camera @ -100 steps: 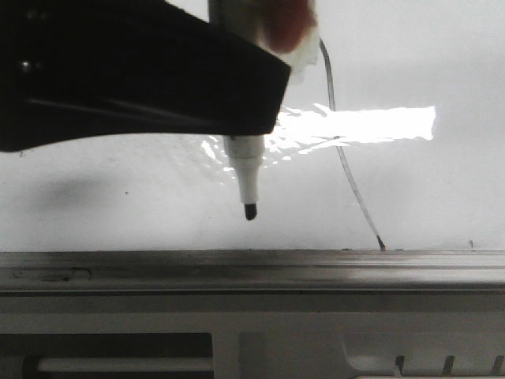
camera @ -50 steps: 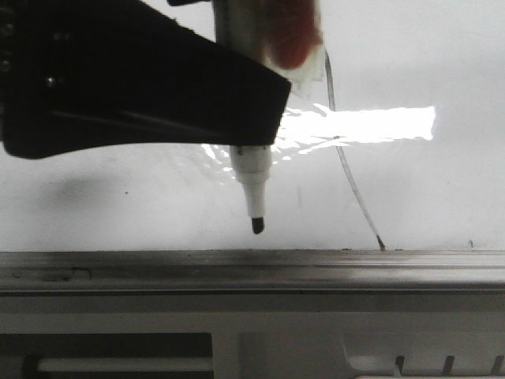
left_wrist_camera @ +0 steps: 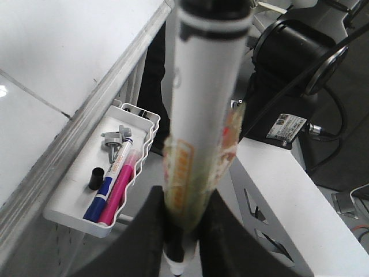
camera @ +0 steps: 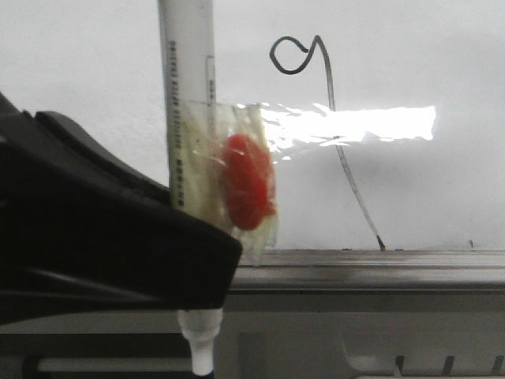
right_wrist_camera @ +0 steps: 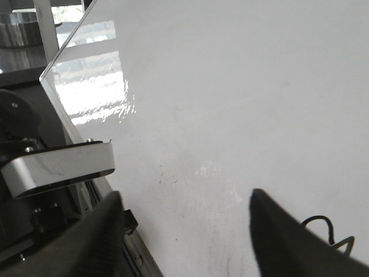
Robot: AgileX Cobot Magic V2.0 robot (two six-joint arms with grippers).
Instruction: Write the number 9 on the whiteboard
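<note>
The number 9 is drawn in a thin dark line on the whiteboard: a small loop at the top and a long curved tail reaching down to the rail. My left gripper is shut on a white marker wrapped in clear tape with a red patch. The marker stands upright left of the 9, with its tip below the rail and off the board. My right gripper is open over the whiteboard with nothing between its fingers. An edge of the loop shows beside it.
A grey grooved metal rail runs along the board's lower edge. A white plastic tray hangs below it with a blue marker, a pink marker, a black cap and a bolt. Black cables and a motor housing stand nearby.
My left gripper has dropped down with the marker, uncovering the loop of the 9. The marker tip went from in front of the board to below the rail.
</note>
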